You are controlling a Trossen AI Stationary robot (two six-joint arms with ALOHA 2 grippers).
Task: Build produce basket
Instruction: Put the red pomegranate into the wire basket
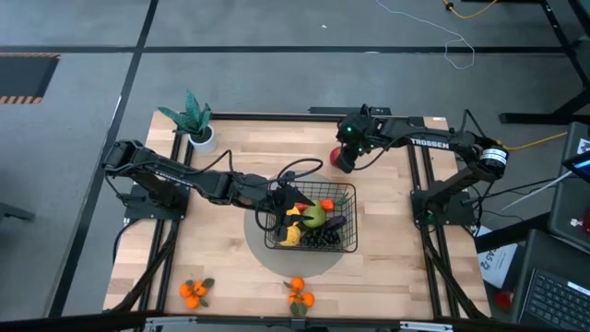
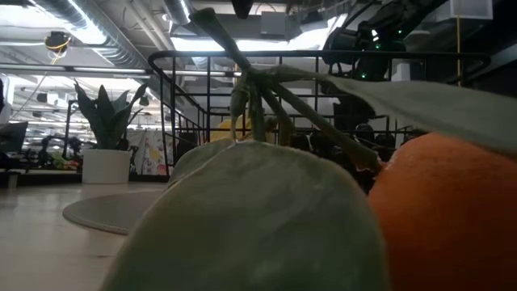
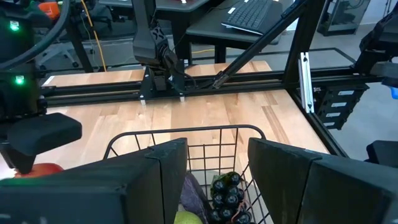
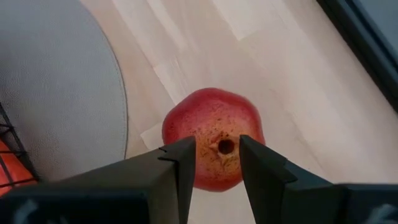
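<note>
The black wire basket (image 1: 355, 189) stands on a round grey mat (image 1: 295, 263) at mid-table. It holds a green pear (image 1: 313, 217), yellow fruit (image 1: 292, 236), black grapes (image 1: 323, 238) and a purple eggplant (image 1: 337, 222). My left gripper (image 1: 279, 198) is open over the basket's left side; its wrist view (image 3: 217, 180) looks down on the grapes (image 3: 227, 193). A red pomegranate (image 1: 336, 154) rests on the wood beyond the basket. My right gripper (image 4: 217, 165) hangs open right over it, pointing down. My right gripper's two fingertips (image 4: 183, 165) stand over the red pomegranate's top (image 4: 211, 124), on either side of its dimple, from above. The pomegranate is wider than the gap between them and rests on the table. Whether the fingertips touch it, I cannot tell.
Two tangerine clusters with leaves (image 1: 194, 291) (image 1: 300, 295) lie near the front edge; one fills the low view (image 2: 452, 218). A teal plant in a white pot (image 1: 195, 124) stands at the far left corner. Bare wood lies left and right of the mat.
</note>
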